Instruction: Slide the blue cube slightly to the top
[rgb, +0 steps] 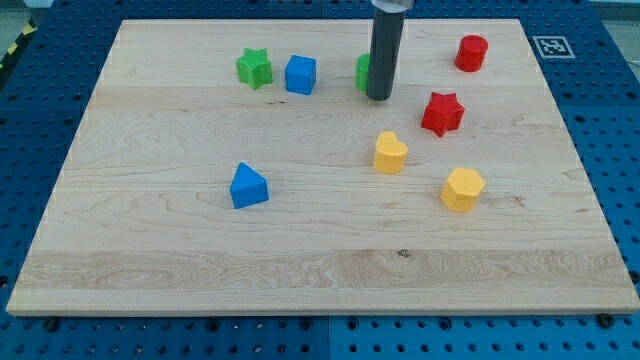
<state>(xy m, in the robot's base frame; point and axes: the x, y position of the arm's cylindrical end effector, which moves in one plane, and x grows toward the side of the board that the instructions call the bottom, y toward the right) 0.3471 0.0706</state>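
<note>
The blue cube sits on the wooden board near the view's top, left of centre. A green star stands just to its left. My rod comes down from the top edge and my tip rests on the board to the right of the blue cube, apart from it. A green block is mostly hidden behind the rod, right beside the tip.
A red cylinder is at the top right, a red star below it. A yellow heart-shaped block and a yellow hexagonal block lie right of centre. A blue triangular block lies left of centre.
</note>
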